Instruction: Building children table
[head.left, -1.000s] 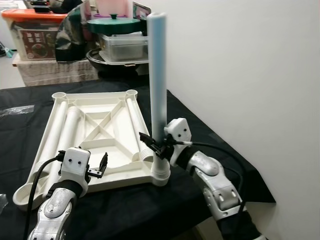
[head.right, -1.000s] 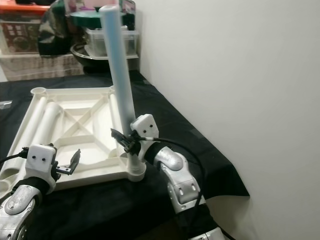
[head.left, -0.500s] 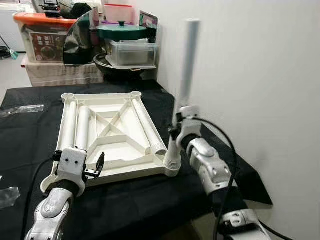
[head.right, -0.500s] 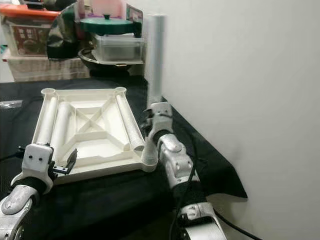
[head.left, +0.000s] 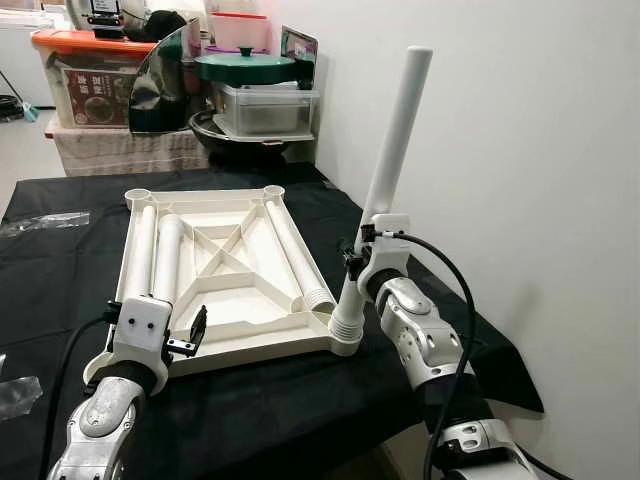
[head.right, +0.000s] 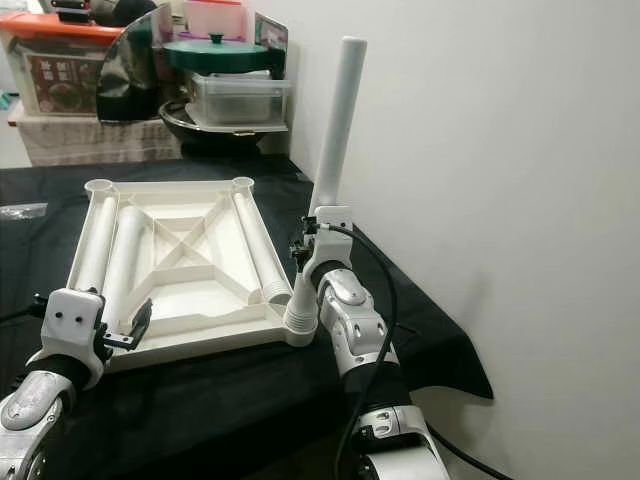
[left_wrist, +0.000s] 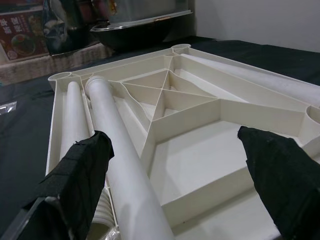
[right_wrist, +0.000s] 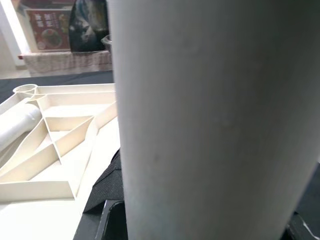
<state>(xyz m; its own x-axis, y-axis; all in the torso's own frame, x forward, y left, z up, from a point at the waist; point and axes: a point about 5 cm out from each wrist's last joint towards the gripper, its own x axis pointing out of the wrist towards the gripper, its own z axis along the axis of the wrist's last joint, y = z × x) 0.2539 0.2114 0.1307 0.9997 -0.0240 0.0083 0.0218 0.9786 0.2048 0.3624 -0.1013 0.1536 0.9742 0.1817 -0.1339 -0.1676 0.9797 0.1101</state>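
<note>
A white plastic tabletop (head.left: 250, 352) lies upside down on the black-clothed table. One white table leg (head.left: 395, 140) stands in its near right corner socket and leans to the right. My right gripper (head.left: 352, 262) is shut on this leg low down, just above the ribbed foot; in the right wrist view the leg (right_wrist: 210, 115) runs between the fingers. Three loose legs lie inside the tabletop, two along the left side (head.left: 160, 260) and one on the right (head.left: 295, 255). My left gripper (head.left: 197, 332) hovers open at the near left edge, its fingers (left_wrist: 75, 170) wide apart over the loose legs.
The white wall runs close along the right, and the black cloth (head.left: 480, 340) ends just beyond my right arm. Behind the table stand storage boxes (head.left: 80, 75) and a pot with a green lid (head.left: 245, 68). Clear plastic wrap (head.left: 40, 222) lies on the cloth at left.
The camera has pulled back and shifted. The standing leg was upright and now leans right. My right wrist has swung down and round to the leg's near side. The left gripper has kept its place.
</note>
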